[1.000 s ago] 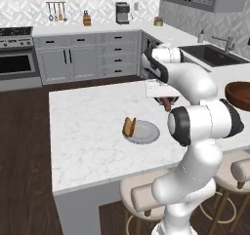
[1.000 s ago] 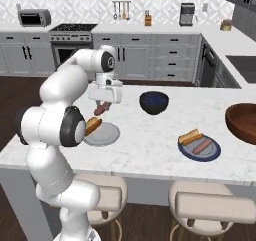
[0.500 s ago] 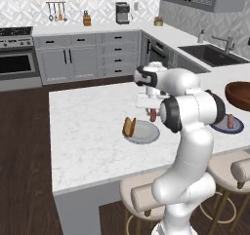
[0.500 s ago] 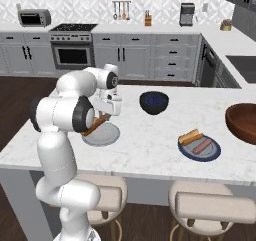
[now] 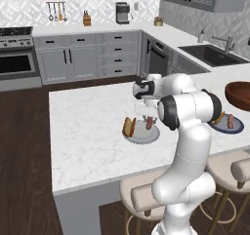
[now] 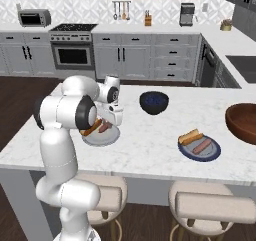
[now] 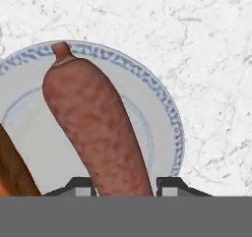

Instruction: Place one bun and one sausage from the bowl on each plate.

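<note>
Gripper [image 7: 124, 184] clamped on the reddish-brown, stubby-ended sausage [image 7: 96, 123]; the two dark fingertips [image 7: 78, 184] bracket its near end, one each side. The sausage's long axis runs straight out ahead of the fingers, far tip leaning slightly to one side. Directly beyond the fingers lies the light grey round plate with a speckled blue rim [image 7: 167, 108], so the sausage hangs just over its centre; contact not clear. Golden-brown bun [image 5: 129, 126] already on that plate, beside the fingers. Judgement: release means parting the fingers here; sausage should settle alongside the bun.
</note>
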Controlling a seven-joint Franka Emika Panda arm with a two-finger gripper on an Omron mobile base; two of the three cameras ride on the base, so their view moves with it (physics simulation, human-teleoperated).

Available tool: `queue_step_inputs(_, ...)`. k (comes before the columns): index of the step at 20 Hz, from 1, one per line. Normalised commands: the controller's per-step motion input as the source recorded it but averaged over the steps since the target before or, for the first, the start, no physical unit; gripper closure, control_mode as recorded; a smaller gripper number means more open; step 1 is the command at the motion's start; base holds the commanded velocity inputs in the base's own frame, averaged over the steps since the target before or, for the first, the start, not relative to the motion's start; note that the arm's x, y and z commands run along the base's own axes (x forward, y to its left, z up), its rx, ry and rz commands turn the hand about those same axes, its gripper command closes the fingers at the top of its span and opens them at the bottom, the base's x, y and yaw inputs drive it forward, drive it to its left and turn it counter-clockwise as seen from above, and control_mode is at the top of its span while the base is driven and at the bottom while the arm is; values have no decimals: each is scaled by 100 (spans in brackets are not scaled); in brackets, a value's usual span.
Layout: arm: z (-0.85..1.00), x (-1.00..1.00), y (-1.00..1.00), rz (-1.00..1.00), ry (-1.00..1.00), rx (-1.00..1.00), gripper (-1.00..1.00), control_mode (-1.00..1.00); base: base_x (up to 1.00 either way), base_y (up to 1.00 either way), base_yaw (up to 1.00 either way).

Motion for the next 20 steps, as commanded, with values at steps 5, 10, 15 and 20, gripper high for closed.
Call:
queue_step_inputs(5,-52,4,-6,0,-7,0,100,-100,0,0,0)
queue_step_inputs(10,-14,9,-1,0,-9,0,-100,-100,0,0,0)
queue_step_inputs(15,10,8,0,0,-11,0,-100,-100,0,0,0)
queue_step_inputs(20,62,-3,-5,0,-13,3,-100,-100,0,0,0)
